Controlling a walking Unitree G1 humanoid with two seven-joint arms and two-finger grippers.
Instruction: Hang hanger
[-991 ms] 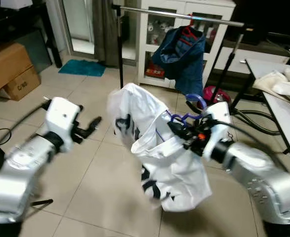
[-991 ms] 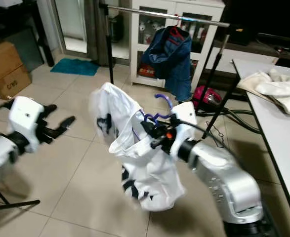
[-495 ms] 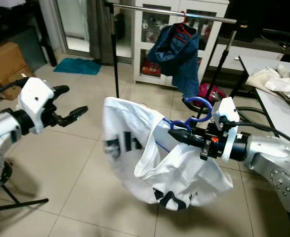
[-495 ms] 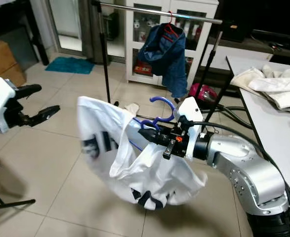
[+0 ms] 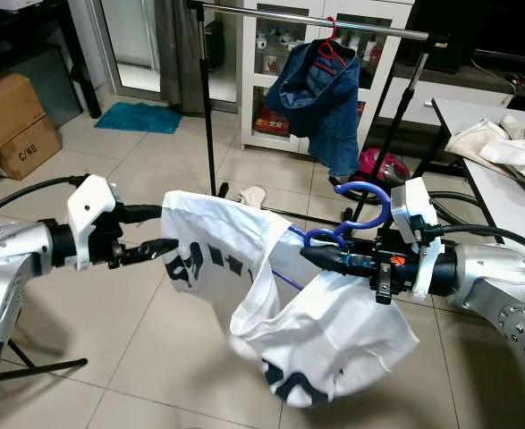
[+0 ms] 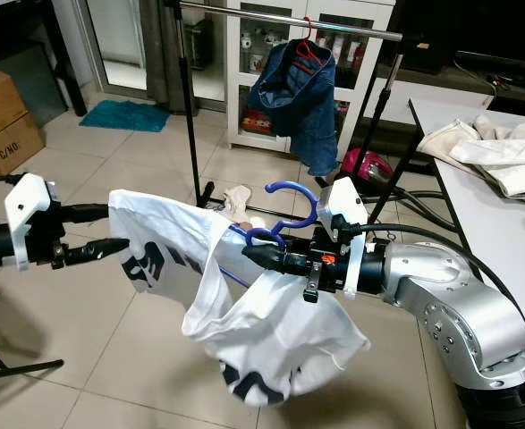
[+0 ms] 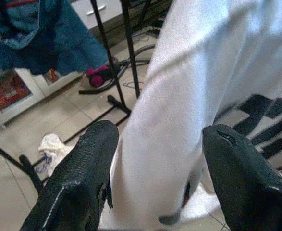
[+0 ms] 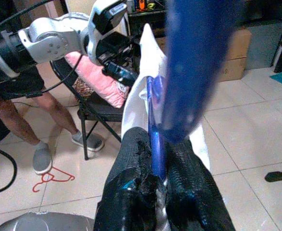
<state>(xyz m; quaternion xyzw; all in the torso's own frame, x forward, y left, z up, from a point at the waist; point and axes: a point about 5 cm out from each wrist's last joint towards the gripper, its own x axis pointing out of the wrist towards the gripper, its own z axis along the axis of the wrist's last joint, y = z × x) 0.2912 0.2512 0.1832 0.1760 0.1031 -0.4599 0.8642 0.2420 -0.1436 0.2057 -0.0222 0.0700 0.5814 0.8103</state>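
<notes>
Right pincer point(image 5: 309, 255) clamps blue hanger point(image 5: 356, 210); left pincer point(image 5: 169, 229) spread around white shirt point(image 5: 244, 268); print illegible.

The rail point(image 5: 271, 11) ahead of me has bare bar left of the jeans point(image 5: 326, 98); my shirt point(image 5: 271, 295) hangs between me and the rack.

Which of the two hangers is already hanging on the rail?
The red hanger, carrying the blue garment, hangs on the rail. The blue hanger is in the right gripper.
</notes>
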